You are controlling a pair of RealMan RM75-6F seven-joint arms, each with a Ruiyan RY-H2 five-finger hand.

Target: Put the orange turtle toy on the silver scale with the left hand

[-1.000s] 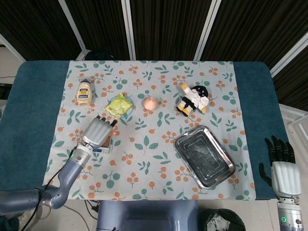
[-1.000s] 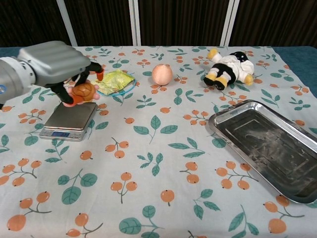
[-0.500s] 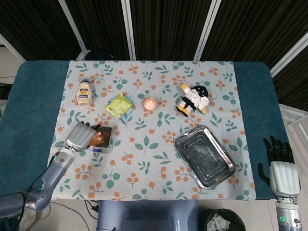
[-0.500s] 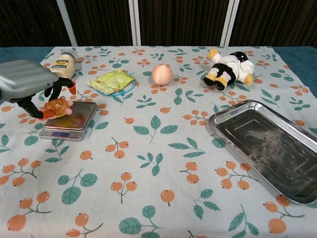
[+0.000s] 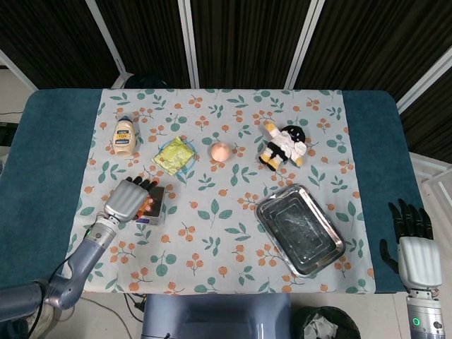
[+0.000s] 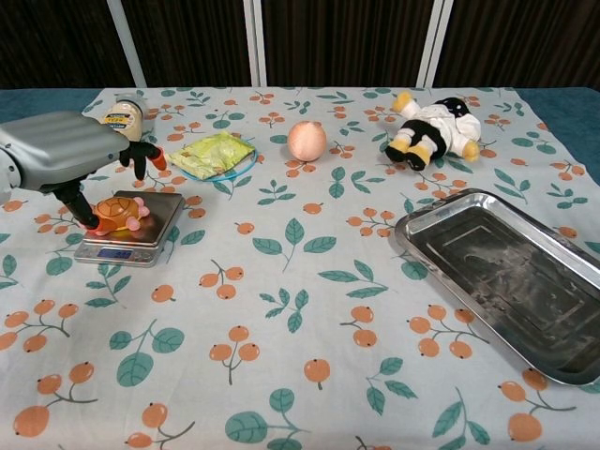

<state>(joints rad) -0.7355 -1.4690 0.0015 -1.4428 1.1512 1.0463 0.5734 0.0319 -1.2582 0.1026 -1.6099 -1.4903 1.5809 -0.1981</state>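
Observation:
The orange turtle toy (image 6: 118, 213) lies on the silver scale (image 6: 155, 225) at the table's left. Above it and to its left hovers my left hand (image 6: 64, 154) with its fingers (image 6: 141, 159) lifted and spread; the thumb tip reaches down beside the turtle's left edge. From the head view, the left hand (image 5: 127, 200) covers the left part of the scale (image 5: 157, 210), and only a sliver of the turtle (image 5: 147, 205) shows. Off the table's front right corner, my right hand (image 5: 414, 248) hangs with its fingers apart and holds nothing.
A mayonnaise bottle (image 6: 122, 116) lies just behind the scale. A yellow-green packet (image 6: 215, 153) lies on a blue dish, with a peach (image 6: 307, 140) to its right. A plush toy (image 6: 433, 125) lies at the back right. A metal tray (image 6: 506, 272) sits front right.
The left hand carried the turtle down and left onto the scale, then raised its fingers off it. The turtle now rests on the platform. The right hand stayed put.

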